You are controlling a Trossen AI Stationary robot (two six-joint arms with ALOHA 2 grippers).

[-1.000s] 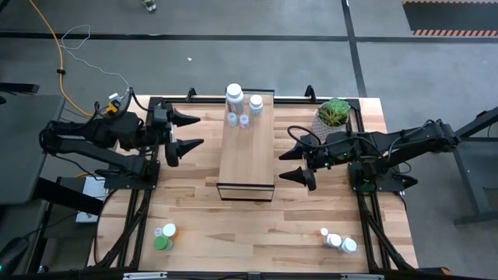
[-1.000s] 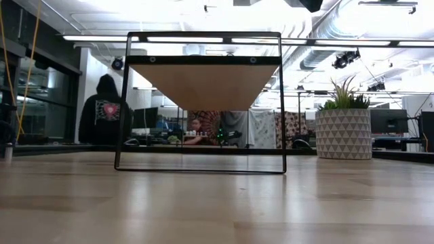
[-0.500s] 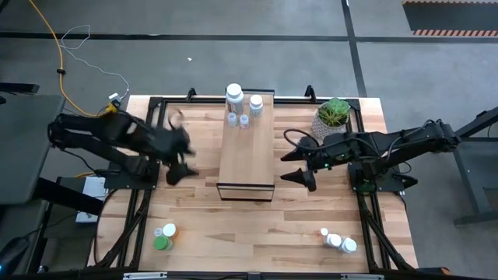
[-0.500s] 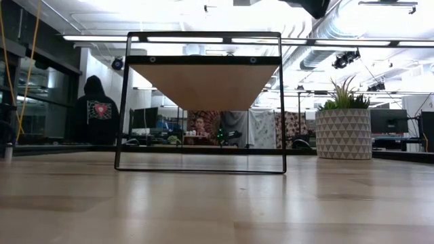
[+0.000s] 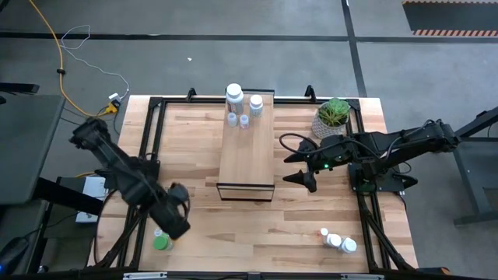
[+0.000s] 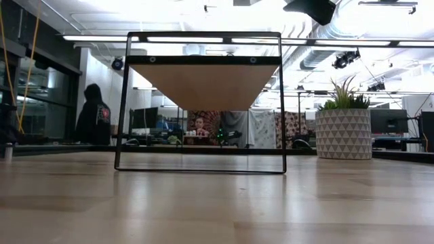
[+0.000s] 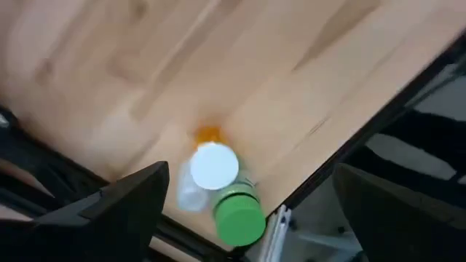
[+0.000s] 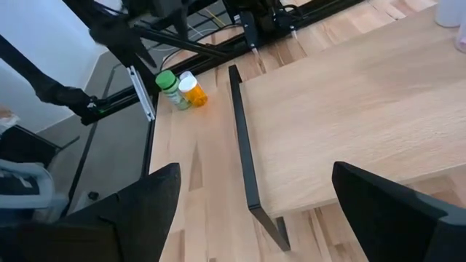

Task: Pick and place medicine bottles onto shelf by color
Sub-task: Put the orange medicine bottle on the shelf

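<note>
Four white-capped medicine bottles (image 5: 240, 105) stand in a cluster at the far end of the long pale-wood shelf (image 5: 247, 152) in the high view: two larger, two tiny. Three more small white-capped bottles (image 5: 336, 240) sit near the front right corner of the striped wooden surface (image 5: 233, 225). At the front left a green-capped green bottle (image 5: 162, 243) shows, with the left pincer (image 5: 176, 220) hanging just beside and partly over that spot; from above its spread cannot be told. The right pincer (image 5: 300, 166) hovers over the surface just right of the shelf, fingers wide apart and empty, with a potted green plant (image 5: 333, 117) behind it.

In the low view only the shelf (image 6: 201, 81) on its thin black frame and the plant's patterned white pot (image 6: 344, 133) appear on the surface; a person in a dark hooded top (image 6: 93, 115) stands in the room behind.

The left wrist view shows three bottles bunched at the surface's edge: the green one (image 7: 238, 216), a white-capped one (image 7: 213, 167) and an orange one (image 7: 208, 135). The left pincer's dark fingers (image 7: 120, 207) are spread wide, touching nothing.

The right wrist view shows the shelf top (image 8: 349, 124), with the green bottle (image 8: 170, 89) and orange bottle (image 8: 193, 91) touching farther off.
</note>
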